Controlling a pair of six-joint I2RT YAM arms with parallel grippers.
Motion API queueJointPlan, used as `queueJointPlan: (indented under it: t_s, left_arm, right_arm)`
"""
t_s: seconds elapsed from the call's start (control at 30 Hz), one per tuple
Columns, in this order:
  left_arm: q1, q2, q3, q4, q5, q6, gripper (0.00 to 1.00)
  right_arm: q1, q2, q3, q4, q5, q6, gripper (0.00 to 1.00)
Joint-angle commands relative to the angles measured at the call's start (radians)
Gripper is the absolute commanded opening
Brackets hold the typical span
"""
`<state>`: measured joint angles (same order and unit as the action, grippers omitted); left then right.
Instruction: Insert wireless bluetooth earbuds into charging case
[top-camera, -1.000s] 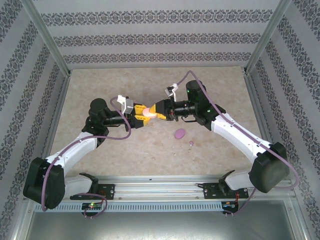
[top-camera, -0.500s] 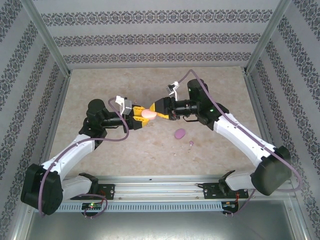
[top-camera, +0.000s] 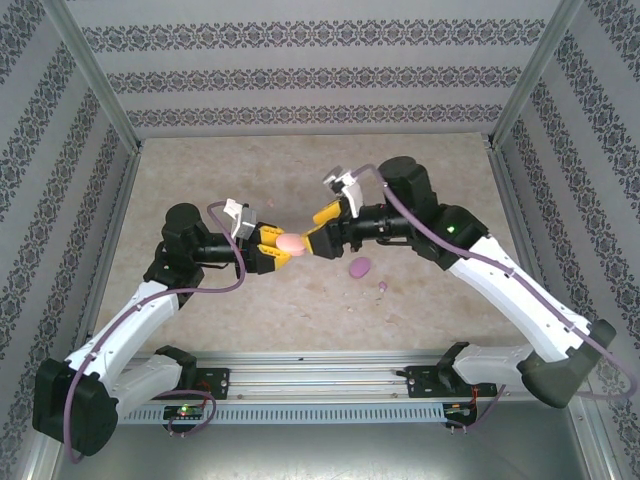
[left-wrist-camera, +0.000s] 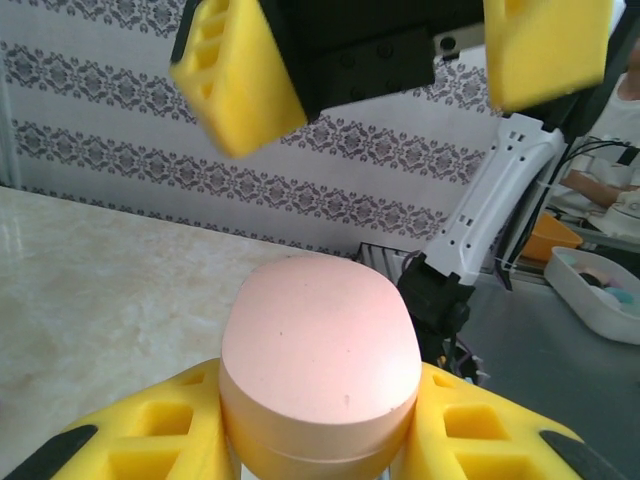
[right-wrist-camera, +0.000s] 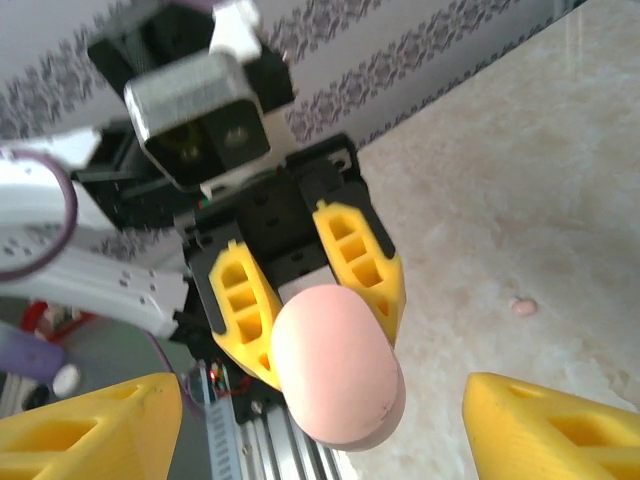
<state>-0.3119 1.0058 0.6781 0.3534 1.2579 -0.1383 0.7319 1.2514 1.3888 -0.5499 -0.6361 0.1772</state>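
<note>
From above, the left pincer (top-camera: 283, 243) is clamped on the pink case (top-camera: 291, 243) over the bench (top-camera: 250, 180). The right pincer (top-camera: 322, 228) gapes just beside it, holding nothing. A purple case (top-camera: 360, 267) and a purple earbud (top-camera: 382, 288) lie nearby. Left wrist: the pink case sits lid-down between yellow fingers (left-wrist-camera: 480, 440). Right wrist: what may be a pale pink earbud (right-wrist-camera: 522, 307) lies on the bench.

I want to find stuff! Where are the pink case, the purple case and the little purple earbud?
pink case (left-wrist-camera: 320, 340), left wrist view, middle of its top face.
purple case (top-camera: 360, 267), top view, its middle.
little purple earbud (top-camera: 382, 288), top view, its middle.
</note>
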Motion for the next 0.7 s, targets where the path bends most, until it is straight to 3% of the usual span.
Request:
queueJointPlan:
  t_s: [0.0,0.67]
  left_arm:
    - [0.009,-0.009,0.014,0.004,0.068,-0.052,0.17]
    - [0.009,0.022,0.028,0.124,0.117,-0.173,0.17]
  right_arm:
    - [0.036,0.042,0.053,-0.107,0.035,-0.151,0.74]
    - [0.072,0.105,0.073,-0.134,0.012,-0.217,0.65]
